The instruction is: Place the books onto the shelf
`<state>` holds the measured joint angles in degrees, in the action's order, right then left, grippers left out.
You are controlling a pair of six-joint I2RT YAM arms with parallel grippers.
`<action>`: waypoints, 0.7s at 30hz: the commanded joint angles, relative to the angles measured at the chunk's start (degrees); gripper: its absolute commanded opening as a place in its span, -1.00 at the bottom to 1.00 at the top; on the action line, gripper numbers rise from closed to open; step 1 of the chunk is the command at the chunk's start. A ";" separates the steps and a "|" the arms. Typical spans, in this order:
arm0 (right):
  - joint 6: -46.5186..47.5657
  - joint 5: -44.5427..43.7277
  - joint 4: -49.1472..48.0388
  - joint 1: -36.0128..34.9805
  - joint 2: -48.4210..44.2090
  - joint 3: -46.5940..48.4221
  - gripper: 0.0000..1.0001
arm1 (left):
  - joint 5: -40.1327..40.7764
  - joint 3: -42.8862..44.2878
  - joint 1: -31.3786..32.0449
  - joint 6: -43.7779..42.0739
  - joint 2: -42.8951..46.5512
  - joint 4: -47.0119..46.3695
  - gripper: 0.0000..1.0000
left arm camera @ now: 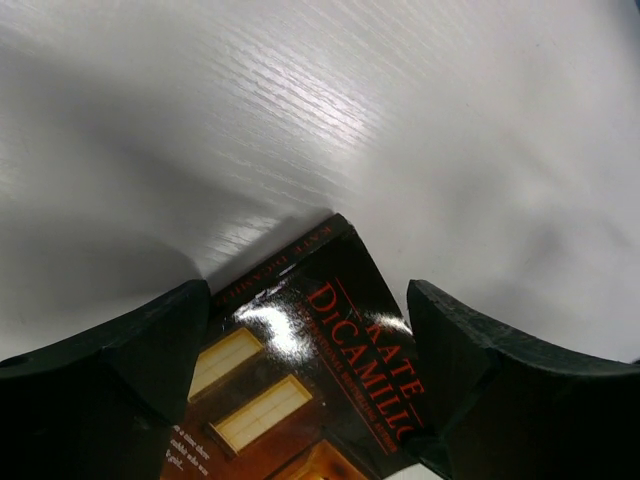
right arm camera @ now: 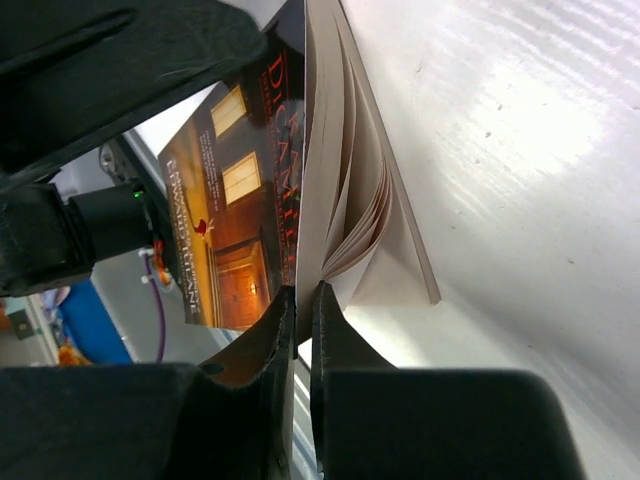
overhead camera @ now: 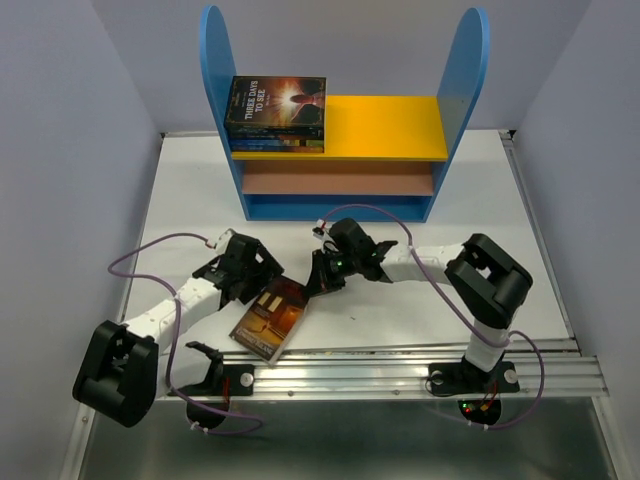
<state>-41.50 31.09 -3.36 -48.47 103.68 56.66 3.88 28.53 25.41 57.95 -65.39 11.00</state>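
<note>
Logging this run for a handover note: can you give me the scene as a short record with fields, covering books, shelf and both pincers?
shelf: upright at the far side of the table
stacked books: flat on the yellow upper board, left end
loose book: resting on the table between the arms, cover up, pages fanning
left pincer: open, straddling the loose book's end
right pincer: shut on the loose book's edge
remaining: loose book not yet shelved
</note>
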 commanded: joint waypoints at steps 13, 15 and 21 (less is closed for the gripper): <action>25.66 -5.87 12.57 1.18 -18.14 7.49 -0.99 | -6.07 0.65 0.08 -15.58 16.87 -10.56 0.98; 27.34 -6.04 14.51 1.18 -19.73 9.77 -0.99 | -8.78 0.03 0.08 -19.10 18.45 -14.51 0.98; 31.30 -10.52 22.77 1.71 -25.09 15.66 -0.99 | -17.38 -6.90 -0.01 -23.84 30.12 -30.58 0.98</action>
<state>-14.55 23.75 16.78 -47.62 83.59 66.78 -4.97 26.55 25.41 40.64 -43.09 -6.13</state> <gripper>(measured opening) 0.076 0.986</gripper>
